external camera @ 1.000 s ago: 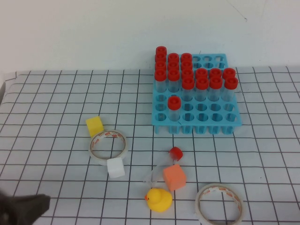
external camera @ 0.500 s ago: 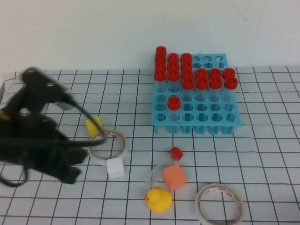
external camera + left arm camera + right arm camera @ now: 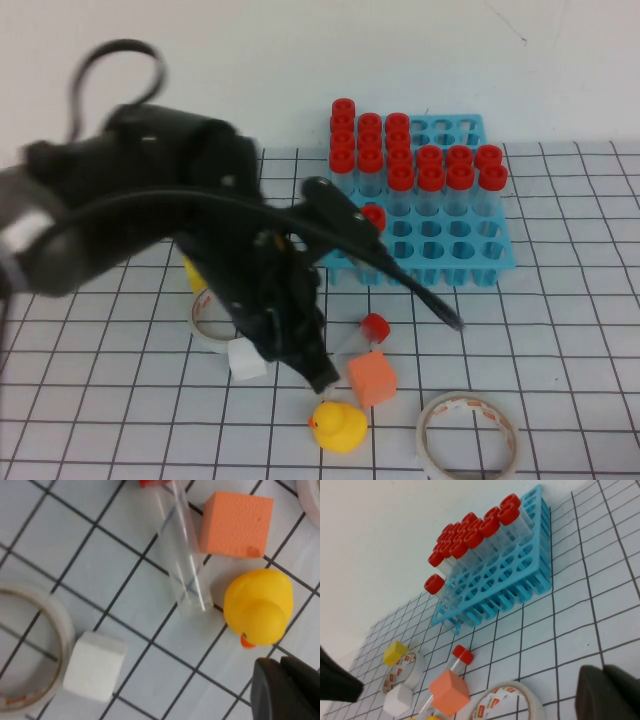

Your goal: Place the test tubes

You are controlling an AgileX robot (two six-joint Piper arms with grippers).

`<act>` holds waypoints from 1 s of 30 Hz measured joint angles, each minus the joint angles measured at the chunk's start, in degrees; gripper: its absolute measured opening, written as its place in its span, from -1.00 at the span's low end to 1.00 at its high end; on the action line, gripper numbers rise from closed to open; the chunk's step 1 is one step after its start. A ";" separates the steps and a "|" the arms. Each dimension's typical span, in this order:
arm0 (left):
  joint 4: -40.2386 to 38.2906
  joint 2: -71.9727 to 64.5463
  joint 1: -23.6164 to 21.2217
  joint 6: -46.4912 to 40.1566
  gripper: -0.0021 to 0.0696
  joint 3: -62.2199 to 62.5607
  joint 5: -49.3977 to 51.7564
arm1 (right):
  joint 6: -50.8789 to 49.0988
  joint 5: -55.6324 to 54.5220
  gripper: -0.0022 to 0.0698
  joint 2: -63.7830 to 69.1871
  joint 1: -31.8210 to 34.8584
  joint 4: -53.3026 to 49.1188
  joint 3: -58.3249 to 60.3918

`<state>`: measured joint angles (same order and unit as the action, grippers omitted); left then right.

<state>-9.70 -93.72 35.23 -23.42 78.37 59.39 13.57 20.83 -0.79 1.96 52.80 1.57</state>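
A loose clear test tube with a red cap (image 3: 375, 325) lies on the grid mat beside the orange cube (image 3: 371, 378); the left wrist view shows the tube (image 3: 182, 555) lying flat. The blue rack (image 3: 455, 262) at the back holds several red-capped tubes (image 3: 430, 165). My left gripper (image 3: 322, 380) is shut and empty, low over the mat just left of the orange cube, close to the tube's bottom end; its arm hides part of the tube. Its fingers (image 3: 279, 667) sit near the yellow duck (image 3: 258, 605). My right gripper (image 3: 603, 672) is shut, empty, above the mat.
A yellow duck (image 3: 338, 427) and a tape roll (image 3: 468, 433) lie near the front edge. A white cube (image 3: 245, 362), a second tape roll (image 3: 203, 318) and a yellow cube (image 3: 395, 652) lie left of the tube, partly under the left arm.
My left arm has swung in from the front left corner over the mat, and its gripper now sits by the loose tube. The objects have not moved.
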 joint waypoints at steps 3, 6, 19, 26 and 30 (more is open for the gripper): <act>2.85 -5.10 2.49 0.41 -0.88 3.56 1.92 | 0.01 0.00 -0.94 0.00 0.00 0.00 0.00; 7.74 -9.20 5.21 1.09 -0.67 5.70 2.15 | 0.01 0.00 -0.94 0.00 0.00 0.00 0.00; 17.42 -17.21 8.01 12.01 0.31 7.94 1.91 | 1.03 0.00 -0.94 0.00 0.00 0.00 0.00; 17.52 -19.06 7.64 15.05 0.32 8.02 0.38 | 1.51 0.00 -0.94 0.00 0.00 0.05 0.00; 17.41 -20.39 6.46 16.49 0.30 8.02 0.16 | 1.51 0.00 -0.94 0.00 0.00 0.05 0.00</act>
<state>7.71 -114.10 41.69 -6.93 86.39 59.55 15.08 20.83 -0.79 1.96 52.85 1.57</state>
